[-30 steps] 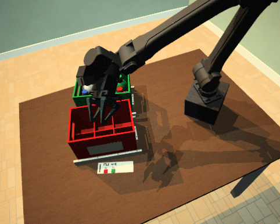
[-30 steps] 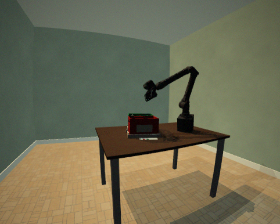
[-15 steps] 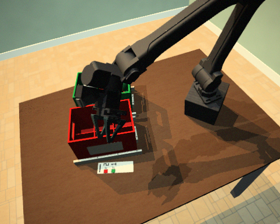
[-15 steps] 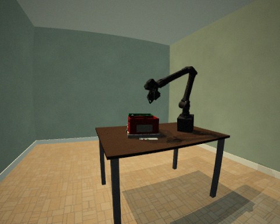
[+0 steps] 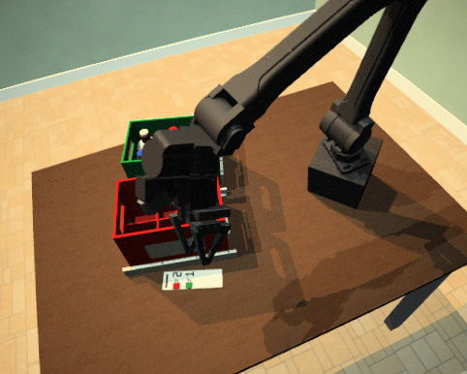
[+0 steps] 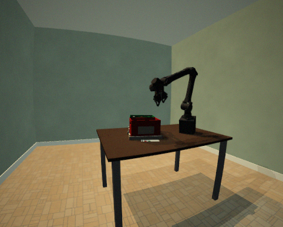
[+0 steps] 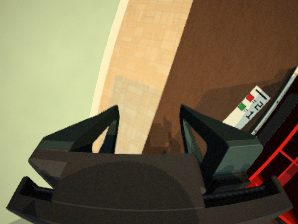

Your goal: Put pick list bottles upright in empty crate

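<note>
Here, gripper (image 5: 203, 247) part-open, empty, high above red crate (image 5: 125, 228); pick list (image 5: 193, 279) just in front; bottles in green crate (image 5: 128, 145) behind; read list squarely before picking

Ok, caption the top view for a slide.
Open black parallel gripper hovers empty above the red plastic crate, near the white paper pick list.

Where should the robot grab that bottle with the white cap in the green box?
Probably by its neck, just under the white cap, coming straight down from above. The bottle stands upright in the green crate, whose walls block a sideways reach; only its top is free. The gripper is open and empty, high above the red crate, so it must move back first.
</note>
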You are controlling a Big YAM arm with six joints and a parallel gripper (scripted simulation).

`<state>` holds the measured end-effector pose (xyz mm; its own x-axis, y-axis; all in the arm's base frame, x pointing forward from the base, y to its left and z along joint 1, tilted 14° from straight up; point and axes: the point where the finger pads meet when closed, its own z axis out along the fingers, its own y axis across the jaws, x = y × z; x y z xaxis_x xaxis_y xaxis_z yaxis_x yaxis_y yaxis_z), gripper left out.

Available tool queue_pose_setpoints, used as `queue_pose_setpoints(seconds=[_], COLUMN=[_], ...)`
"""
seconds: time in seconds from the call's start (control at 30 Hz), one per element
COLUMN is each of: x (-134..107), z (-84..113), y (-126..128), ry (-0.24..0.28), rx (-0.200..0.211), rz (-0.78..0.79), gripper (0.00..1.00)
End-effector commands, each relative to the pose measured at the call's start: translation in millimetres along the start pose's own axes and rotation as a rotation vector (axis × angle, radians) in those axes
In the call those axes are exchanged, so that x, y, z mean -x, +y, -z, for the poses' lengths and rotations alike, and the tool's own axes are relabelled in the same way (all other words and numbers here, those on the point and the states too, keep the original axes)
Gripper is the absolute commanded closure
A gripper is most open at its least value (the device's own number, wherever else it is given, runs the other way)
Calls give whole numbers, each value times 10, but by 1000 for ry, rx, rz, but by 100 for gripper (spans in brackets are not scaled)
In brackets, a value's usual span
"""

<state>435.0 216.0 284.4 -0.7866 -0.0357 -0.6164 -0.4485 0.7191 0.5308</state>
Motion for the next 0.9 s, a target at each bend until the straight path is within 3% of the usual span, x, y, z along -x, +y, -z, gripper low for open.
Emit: queue_pose_setpoints(seconds=[0.0,0.03,0.07,0.13,0.2,0.3,0.37,0.43,0.47,0.5,0.53,0.57,0.6,0.7,0.77,0.87], x=[-11,153,117,100,5,-23,-87,-147,-123,-428,-468,-216,-304,-335,-460,-493], z=[-11,-21,-60,1,-112,-123,-138,-149,-14,-118,-126,-23,-164,-16,-145,-137], y=[251,345,369,518,536,577,659,742,874,755,786,992,943,1134,1126,1164], ry=[-14,13,47,34,110,117,171,178,147,198,200,173,230,206,286,294], rx=[23,7,-10,-7,-47,-51,-88,-93,-82,-99,-100,-100,-131,-123,-177,-183], rz=[8,6,0,10,-2,-3,3,3,17,-7,-8,21,13,27,32,34], gripper=[39,39,39,39,39,39,39,39,39,39,39,39,39,39,39,39])
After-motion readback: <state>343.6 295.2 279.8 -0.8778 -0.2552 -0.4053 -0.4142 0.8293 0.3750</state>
